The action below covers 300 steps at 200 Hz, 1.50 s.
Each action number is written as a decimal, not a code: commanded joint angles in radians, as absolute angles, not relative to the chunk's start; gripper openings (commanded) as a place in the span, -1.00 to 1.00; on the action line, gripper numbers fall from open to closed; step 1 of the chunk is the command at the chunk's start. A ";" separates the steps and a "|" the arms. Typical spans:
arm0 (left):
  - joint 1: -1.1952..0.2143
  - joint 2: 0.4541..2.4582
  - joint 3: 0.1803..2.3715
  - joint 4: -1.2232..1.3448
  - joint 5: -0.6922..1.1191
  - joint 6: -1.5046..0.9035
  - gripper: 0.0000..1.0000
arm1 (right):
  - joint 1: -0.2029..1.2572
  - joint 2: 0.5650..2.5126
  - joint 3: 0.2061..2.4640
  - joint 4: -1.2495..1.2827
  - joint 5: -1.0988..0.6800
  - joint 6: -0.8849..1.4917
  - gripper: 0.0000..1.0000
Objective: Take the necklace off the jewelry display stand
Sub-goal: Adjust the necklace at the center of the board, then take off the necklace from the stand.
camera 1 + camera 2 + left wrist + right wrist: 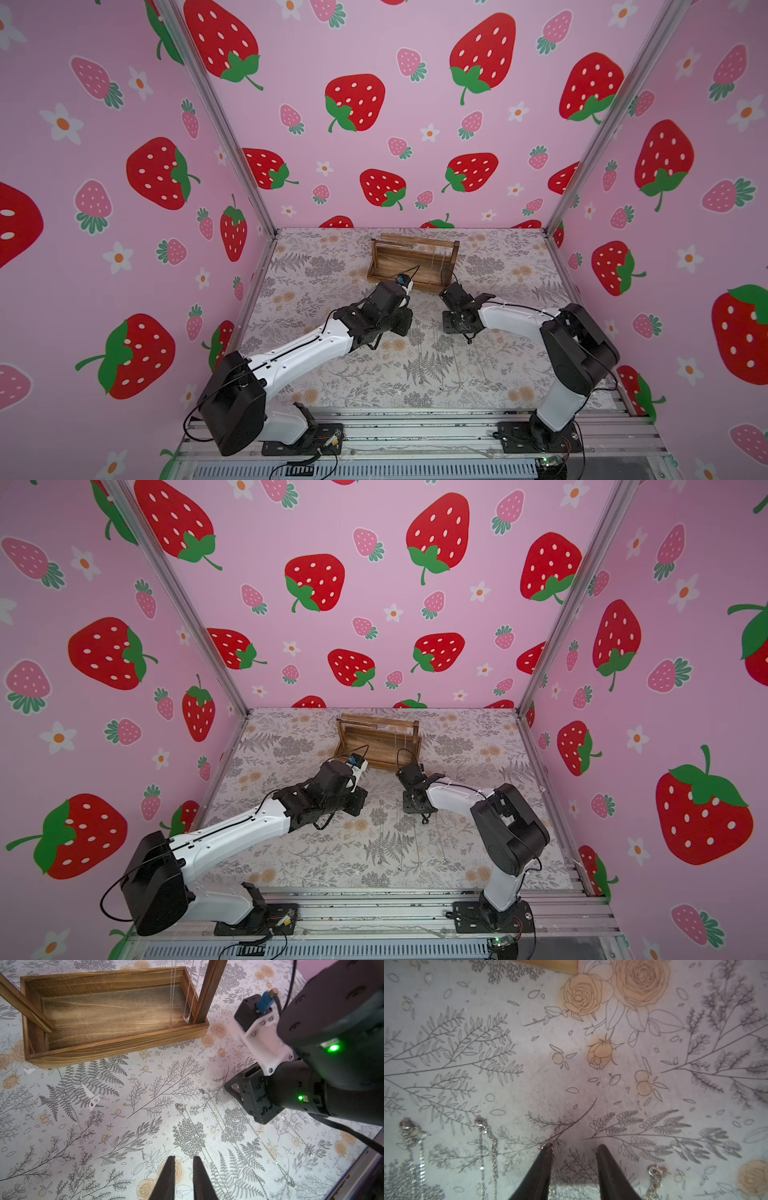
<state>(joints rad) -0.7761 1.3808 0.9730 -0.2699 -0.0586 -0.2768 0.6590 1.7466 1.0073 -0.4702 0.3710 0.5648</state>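
Note:
The jewelry display stand [415, 262] [379, 742] is a dark wooden rack at the back of the table. In the left wrist view its tray [116, 1047] is empty. A thin silver necklace [187, 1018] with a small pendant hangs from the top bar near one upright [209, 991], beside another thin chain [172, 993]. My left gripper [184, 1158] hovers over bare table in front of the stand, its jaws narrowly open and empty. My right gripper [574, 1147] is open just above the table. A chain [545, 1146] lies on the table along one finger, not gripped.
Several silver necklaces lie stretched on the floral tabletop [411, 1129] [481, 1126] [655, 1171] [179, 1107]. Small white plastic scraps [93, 1099] lie left of them. The right arm's wrist [270, 1093] is close beside the left gripper. Pink strawberry walls enclose three sides.

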 commanded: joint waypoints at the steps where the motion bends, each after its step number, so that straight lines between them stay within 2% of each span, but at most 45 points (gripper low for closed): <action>1: -0.775 1.372 0.974 -0.282 -0.045 -0.274 -0.63 | 0.652 1.732 1.015 -0.531 0.351 0.566 -0.24; 84: -0.777 1.386 0.999 -0.288 -0.038 -0.274 -0.63 | 0.652 1.572 1.017 -0.563 0.354 0.542 -0.24; 109: -0.772 1.408 1.010 -0.272 -0.039 -0.276 -0.55 | 0.646 1.475 1.001 -0.567 0.394 0.517 -0.24; 138: -0.740 1.475 1.065 -0.192 0.052 -0.279 -0.49 | 0.612 1.322 0.873 -0.435 0.436 0.494 -0.24; 157: -0.715 1.538 1.117 -0.088 0.117 -0.274 -0.40 | 0.576 1.259 0.770 -0.329 0.385 0.499 -0.24; 181: -0.680 1.612 1.160 0.100 0.201 -0.290 -0.38 | 0.569 1.177 0.658 -0.201 0.340 0.490 -0.20; 235: -0.668 1.773 1.346 0.150 0.023 -0.165 -0.38 | 0.565 1.008 0.558 -0.165 0.379 0.509 -0.08; 300: -0.646 1.915 1.504 0.116 -0.023 -0.149 -0.39 | 0.553 1.009 0.565 -0.170 0.328 0.525 -0.06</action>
